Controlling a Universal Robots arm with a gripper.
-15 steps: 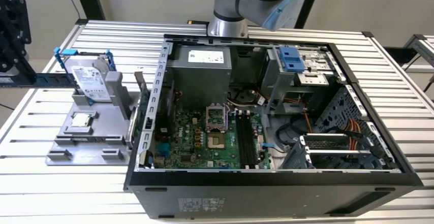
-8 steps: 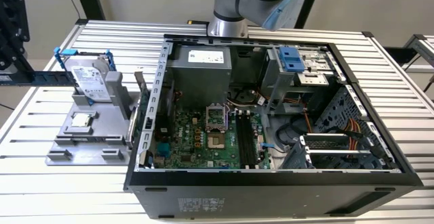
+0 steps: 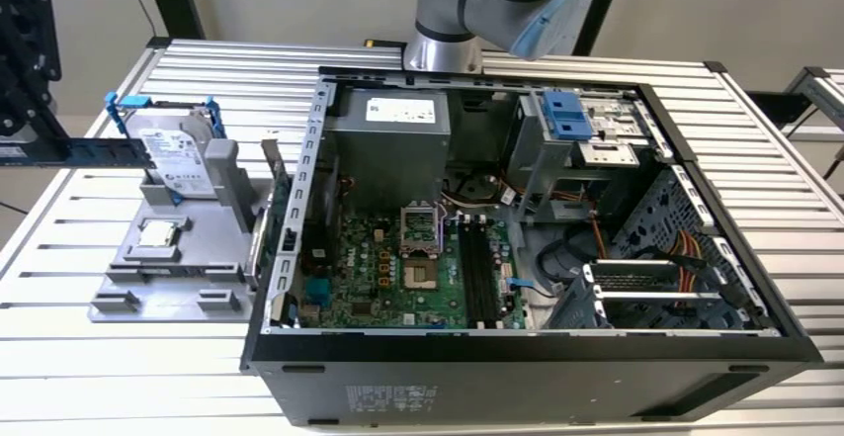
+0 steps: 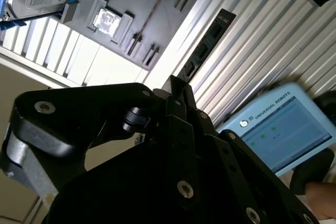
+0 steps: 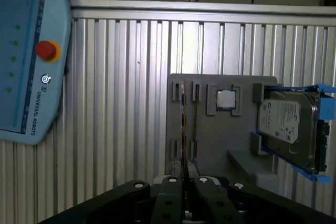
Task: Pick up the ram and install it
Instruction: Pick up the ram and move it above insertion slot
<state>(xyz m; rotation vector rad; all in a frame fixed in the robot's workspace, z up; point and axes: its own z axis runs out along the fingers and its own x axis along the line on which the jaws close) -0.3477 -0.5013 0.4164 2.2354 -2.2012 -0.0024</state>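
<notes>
Evidently the pick-up is done: the fingers (image 5: pixel 203 187) are clamped on the ram (image 3: pixel 93 151). In the exterior view it hangs level at that view's left, beside the hard drive (image 3: pixel 178 149) and lifted clear of the grey tray (image 3: pixel 172 288) on the table (image 3: pixel 132 377). In the first wrist view the ram shows edge-on between the fingers, above the tray. Installing is left: the ram is well apart from the black slots (image 3: pixel 477 278) inside the open case (image 3: pixel 528 377), which look empty.
</notes>
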